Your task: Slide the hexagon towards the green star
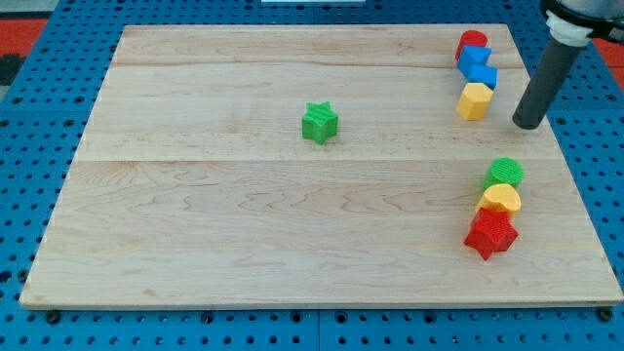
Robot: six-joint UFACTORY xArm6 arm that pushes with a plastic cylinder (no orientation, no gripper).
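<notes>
A yellow hexagon (474,100) sits near the board's upper right. A green star (319,123) lies near the board's middle, well to the left of the hexagon. My tip (527,124) rests on the board just right of the hexagon and slightly lower, with a small gap between them. The dark rod rises from the tip toward the view's top right.
A red cylinder (472,43) and a blue block (478,66) sit just above the hexagon. At the lower right, a green cylinder (505,173), a yellow heart-like block (500,199) and a red star (489,233) form a column. The wooden board (195,214) ends close to the right.
</notes>
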